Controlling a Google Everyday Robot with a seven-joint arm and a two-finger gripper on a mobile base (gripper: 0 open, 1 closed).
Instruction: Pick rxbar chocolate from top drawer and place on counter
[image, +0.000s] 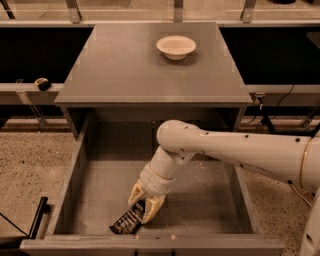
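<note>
Three things could trip me up here, and I take them from the biggest piece down.

The desk (125, 65) juts over the far part of the top drawer (70, 180). My arm (240, 152) comes in from the right and bends down into the open drawer just in front of the desk's near edge. If I lift straight back instead of up and toward the near side first, I judge my elbow or wrist could knock that edge.

The drawer itself is the next worry. The rxbar chocolate (125, 223) lies flat on the speckled floor, left of middle, slanted and almost against the near front wall. My jaws are low over it, nearly shut, with my fingers (153, 207) either side of its far right end, not pinching it as far as I can see. A thin flat bar gives little to bite on. If I close too high, I would expect it to skid toward the front wall or tip out. If I press too low, my tips scrape the floor.

The white bowl (176, 46) sits far back on the desk, a little right of centre, well apart from me. It only matters if I set the bar down too far back and nudge it, so the bare near half looks the safer spot.
</note>
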